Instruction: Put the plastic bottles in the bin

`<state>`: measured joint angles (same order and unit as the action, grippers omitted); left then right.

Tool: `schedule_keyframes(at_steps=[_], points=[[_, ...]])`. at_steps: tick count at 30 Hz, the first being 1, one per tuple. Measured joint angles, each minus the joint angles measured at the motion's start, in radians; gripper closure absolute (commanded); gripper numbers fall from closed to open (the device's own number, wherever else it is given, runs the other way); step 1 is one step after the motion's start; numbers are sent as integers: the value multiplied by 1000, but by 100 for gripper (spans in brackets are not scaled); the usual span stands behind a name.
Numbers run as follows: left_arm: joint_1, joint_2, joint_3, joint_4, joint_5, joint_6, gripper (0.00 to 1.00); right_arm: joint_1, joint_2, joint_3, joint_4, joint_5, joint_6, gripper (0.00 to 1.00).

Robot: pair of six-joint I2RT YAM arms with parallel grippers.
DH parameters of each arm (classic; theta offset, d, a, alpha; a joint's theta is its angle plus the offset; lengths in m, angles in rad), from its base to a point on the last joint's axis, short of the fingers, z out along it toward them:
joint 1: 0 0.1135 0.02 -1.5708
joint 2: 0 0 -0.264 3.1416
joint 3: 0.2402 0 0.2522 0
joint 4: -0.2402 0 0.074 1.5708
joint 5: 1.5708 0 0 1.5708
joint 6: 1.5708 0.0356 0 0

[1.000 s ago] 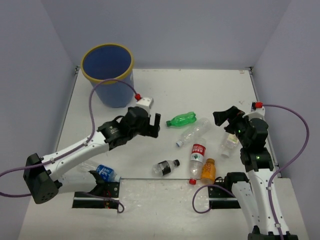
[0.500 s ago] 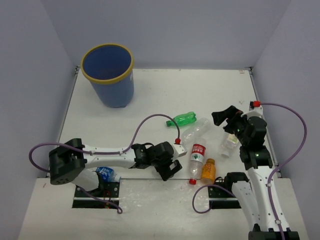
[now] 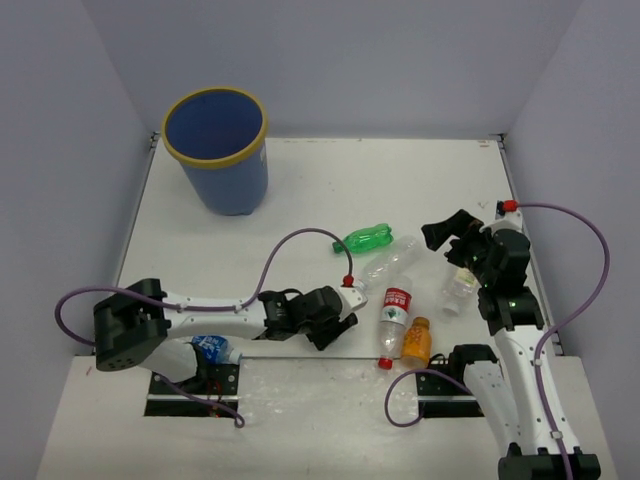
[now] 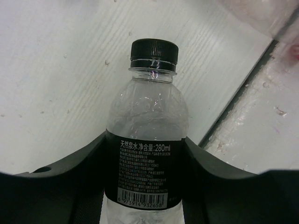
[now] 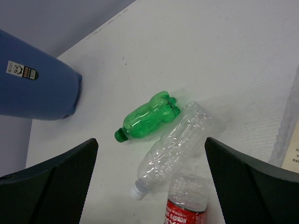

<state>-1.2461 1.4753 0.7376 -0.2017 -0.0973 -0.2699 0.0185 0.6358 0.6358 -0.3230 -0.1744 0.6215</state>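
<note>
My left gripper [image 3: 331,325] lies low near the table's front edge, and its jaws press both sides of a clear bottle with a black label and black cap [image 4: 147,140]. That bottle is hidden under the gripper in the top view. My right gripper [image 3: 447,237] hangs open above the table, holding nothing. Below it lie a green bottle [image 5: 147,116], a clear unlabelled bottle [image 5: 175,147] and a red-labelled bottle [image 5: 187,210]. A stubby orange bottle [image 3: 416,342] lies beside the red-labelled one. The blue bin [image 3: 215,150] with a yellow rim stands at the far left.
A blue-labelled bottle [image 3: 210,347] lies under the left arm by its base. A pale clear bottle [image 3: 458,288] lies below the right arm. The table's front seam [image 4: 243,93] runs just right of the held bottle. Grey walls enclose the table.
The left arm swung from mid-table down to the front edge, lowered over the black-labelled bottle and closed its jaws onto it. The right arm barely moved.
</note>
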Motion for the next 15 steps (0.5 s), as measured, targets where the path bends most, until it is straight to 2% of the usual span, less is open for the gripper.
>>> schedule_keyframes(at_steps=[5, 8, 11, 15], points=[[0, -170, 1, -21, -44, -1, 89, 0, 8, 8, -10, 0, 4, 1], [0, -299, 27, -39, -83, -1, 97, 0, 12, 22, -14, 4, 4, 1], [-3, -415, 79, -30, -212, 2, 90, 0, 12, 24, -7, 2, 4, 1], [23, -479, 166, 91, -452, 2, 91, 0, 33, 24, 22, -10, 16, 1]])
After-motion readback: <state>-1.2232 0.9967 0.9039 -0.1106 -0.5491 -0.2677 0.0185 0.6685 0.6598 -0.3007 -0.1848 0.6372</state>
